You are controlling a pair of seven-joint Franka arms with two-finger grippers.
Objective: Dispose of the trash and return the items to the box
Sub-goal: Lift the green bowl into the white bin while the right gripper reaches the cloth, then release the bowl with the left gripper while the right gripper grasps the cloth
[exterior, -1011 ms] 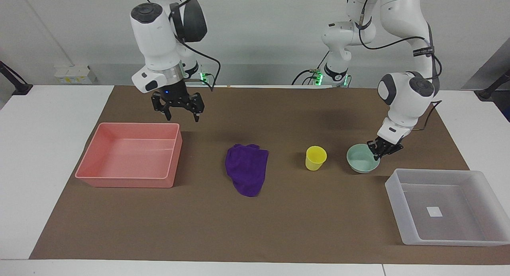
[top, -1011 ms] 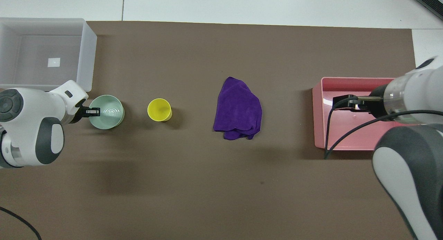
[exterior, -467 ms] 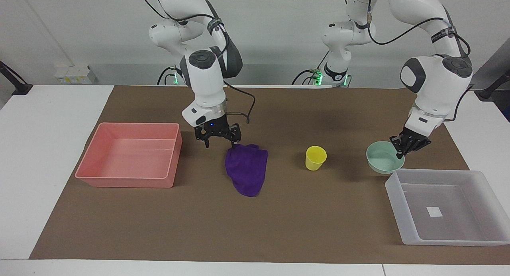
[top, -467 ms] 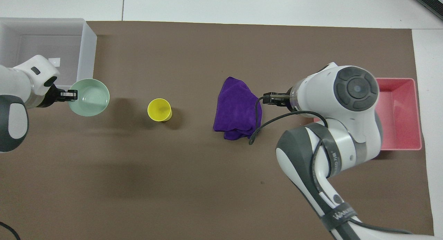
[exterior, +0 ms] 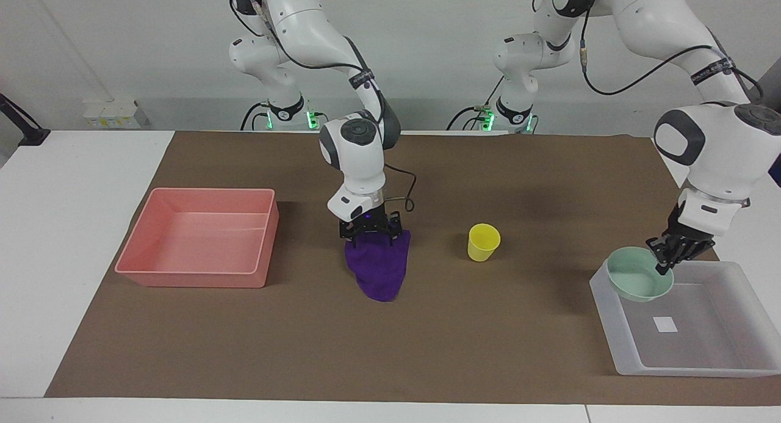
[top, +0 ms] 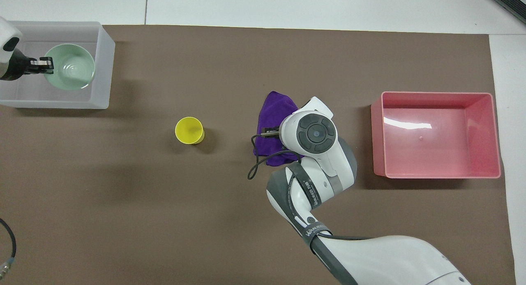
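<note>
My left gripper [exterior: 663, 264] is shut on the rim of the mint-green bowl [exterior: 637, 282] and holds it over the translucent box [exterior: 701, 356], at the box's end nearer the robots; the overhead view shows the bowl [top: 70, 67] within the box's [top: 102, 71] outline. My right gripper [exterior: 370, 234] is open and coming down just above the purple rag [exterior: 378, 273], at the rag's edge nearer the robots. In the overhead view its wrist covers much of the rag [top: 273, 108]. The yellow cup [exterior: 484, 242] stands upright between the rag and the box.
An empty pink tray [exterior: 201, 240] sits toward the right arm's end of the table, beside the rag. A brown mat [exterior: 305, 350] covers the work area. A black cable [top: 252, 170] loops from the right wrist over the rag.
My left gripper has lifted the bowl off the mat and carried it over the box. My right gripper has swung from over the pink tray's edge down to just above the rag.
</note>
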